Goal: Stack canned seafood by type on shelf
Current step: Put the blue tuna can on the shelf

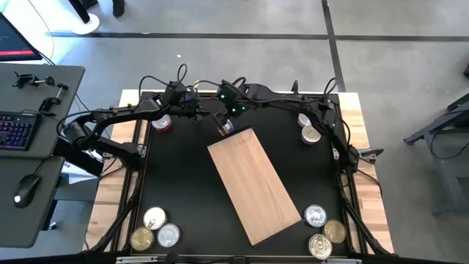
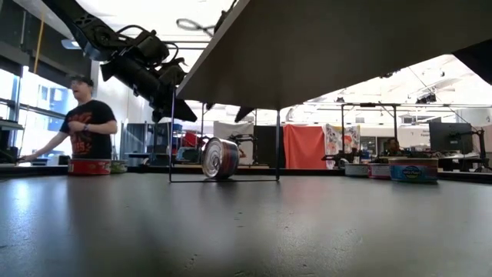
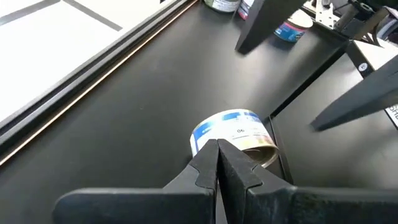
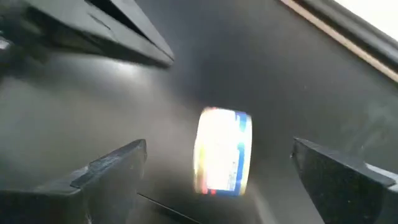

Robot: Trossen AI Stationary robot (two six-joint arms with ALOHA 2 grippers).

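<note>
Can [image 4: 222,151] on its edge is framed by the spread right gripper [image 4: 217,165] — at the shelf's [image 1: 253,183] twelve-o'clock end; left gripper [image 3: 217,163] is pressed shut alongside.

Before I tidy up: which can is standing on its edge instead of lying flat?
The blue-labelled can by the wooden board's far end, under the open right pincer; the rest lie flat.

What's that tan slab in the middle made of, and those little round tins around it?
The slab looks like wood, pale and matte, with grain lines running along it. The tins look like metal: their flat lids shine silver or gold under the lights. The tin on its edge has what seems a printed paper or painted label; which, I can't tell.
</note>
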